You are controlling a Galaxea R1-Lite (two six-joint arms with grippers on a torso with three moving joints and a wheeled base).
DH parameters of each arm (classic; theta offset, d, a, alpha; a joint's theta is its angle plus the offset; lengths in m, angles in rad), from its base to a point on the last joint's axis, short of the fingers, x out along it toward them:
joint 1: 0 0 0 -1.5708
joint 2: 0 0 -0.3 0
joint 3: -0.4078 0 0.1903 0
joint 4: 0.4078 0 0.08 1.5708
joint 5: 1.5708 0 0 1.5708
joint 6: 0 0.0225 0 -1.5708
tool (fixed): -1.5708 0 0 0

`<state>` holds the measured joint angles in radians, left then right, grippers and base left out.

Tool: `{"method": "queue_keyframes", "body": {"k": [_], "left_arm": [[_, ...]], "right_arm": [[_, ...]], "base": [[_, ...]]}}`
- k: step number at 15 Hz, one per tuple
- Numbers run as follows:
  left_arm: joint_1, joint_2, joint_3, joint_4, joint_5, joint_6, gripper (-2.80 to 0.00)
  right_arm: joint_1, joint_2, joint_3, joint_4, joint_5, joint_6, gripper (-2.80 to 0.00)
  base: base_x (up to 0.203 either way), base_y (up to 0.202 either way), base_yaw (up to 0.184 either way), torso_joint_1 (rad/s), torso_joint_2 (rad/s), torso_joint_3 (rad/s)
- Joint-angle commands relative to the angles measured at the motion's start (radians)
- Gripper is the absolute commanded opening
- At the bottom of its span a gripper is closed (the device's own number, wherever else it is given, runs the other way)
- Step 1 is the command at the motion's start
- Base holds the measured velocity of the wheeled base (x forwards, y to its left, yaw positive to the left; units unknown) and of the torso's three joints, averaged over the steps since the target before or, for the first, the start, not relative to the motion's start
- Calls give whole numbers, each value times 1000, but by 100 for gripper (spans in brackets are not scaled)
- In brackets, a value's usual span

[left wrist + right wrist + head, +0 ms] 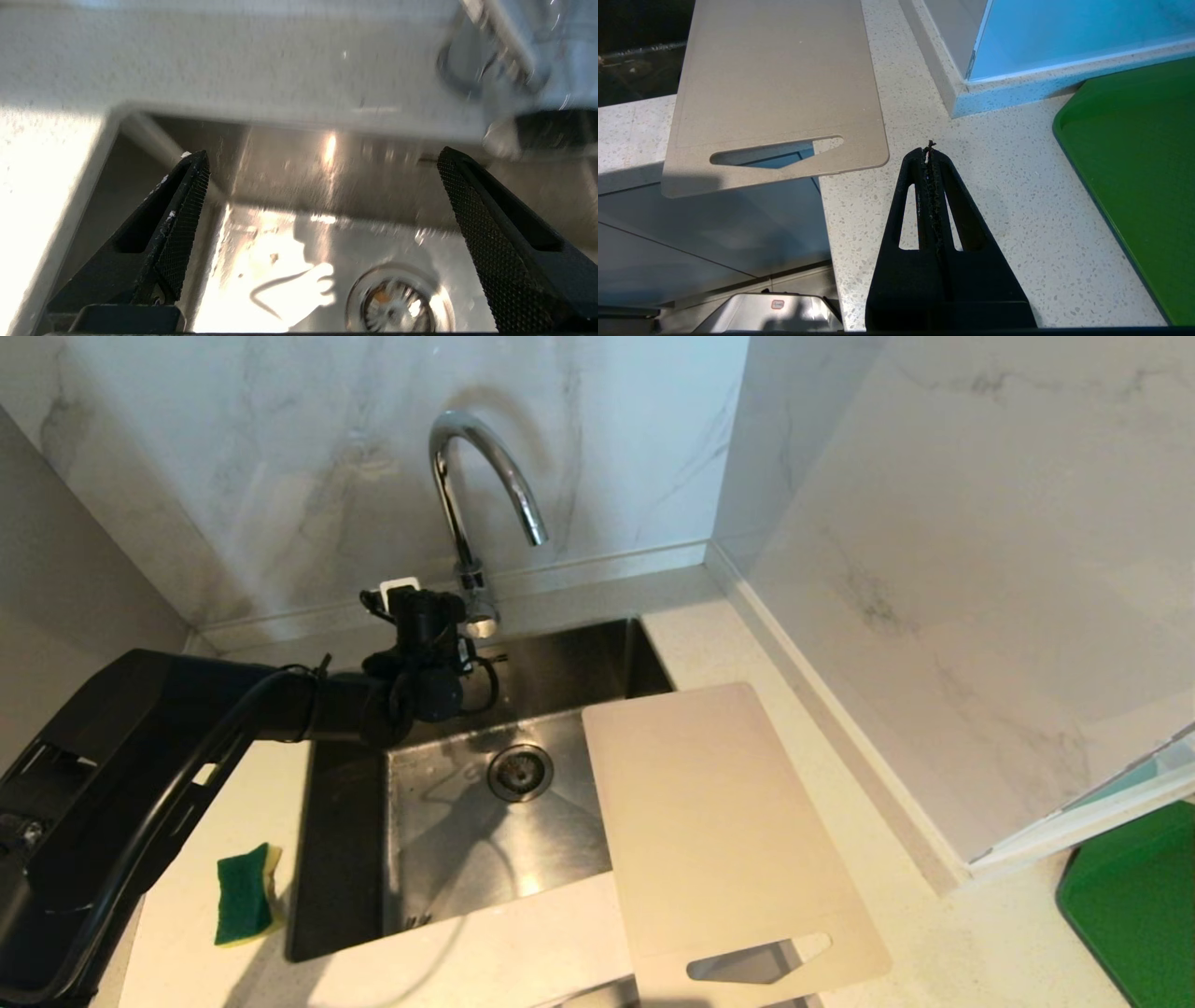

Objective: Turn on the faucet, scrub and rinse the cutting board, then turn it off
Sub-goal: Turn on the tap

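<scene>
The chrome gooseneck faucet (pixel 467 495) stands behind the sink (pixel 448 868), and no stream shows under its spout. My left gripper (pixel 425 611) hovers over the sink's back edge, just left of the faucet's base. In the left wrist view that gripper (pixel 322 163) is open wide with nothing between its fingers, and the blurred faucet base (pixel 514 60) sits beside one fingertip. The off-white cutting board (pixel 719 821) lies flat across the sink's right rim and the counter, handle slot toward the front. My right gripper (pixel 928 151) is shut above the counter, close to the cutting board's (pixel 775 84) handle end.
A green and yellow sponge (pixel 245 894) lies on the counter left of the sink. The drain (pixel 520 772) sits in the basin floor. A dark green tray (pixel 1139 896) rests at the far right. Marble walls close in the back and right sides.
</scene>
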<state>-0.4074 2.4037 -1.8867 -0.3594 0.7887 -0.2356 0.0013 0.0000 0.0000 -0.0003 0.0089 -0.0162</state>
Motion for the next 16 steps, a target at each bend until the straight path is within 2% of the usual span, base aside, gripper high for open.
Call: {"method": "queue_keyframes", "body": {"k": [1,8,12,14,16], "left_arm": [[-13,-46,57,5,-12,-1,0],[-14,-107,39,33,-46,-27,0],[-25,-94,-61,46,-37,-72,0],[-42,-93,-72,30,-36,-90,0],[-60,-92,-75,-47,-32,-112,0]], "right_arm": [[0,0,0,0,-1,-1,-280],[0,0,0,0,0,-1,-280],[0,0,0,0,0,-1,-280],[0,0,0,0,0,-1,-280],[0,0,0,0,0,-2,-280]], "base": [[0,0,0,0,0,0],[0,0,0,0,0,0],[0,0,0,0,0,0],[0,0,0,0,0,0],[0,0,0,0,0,0]]}}
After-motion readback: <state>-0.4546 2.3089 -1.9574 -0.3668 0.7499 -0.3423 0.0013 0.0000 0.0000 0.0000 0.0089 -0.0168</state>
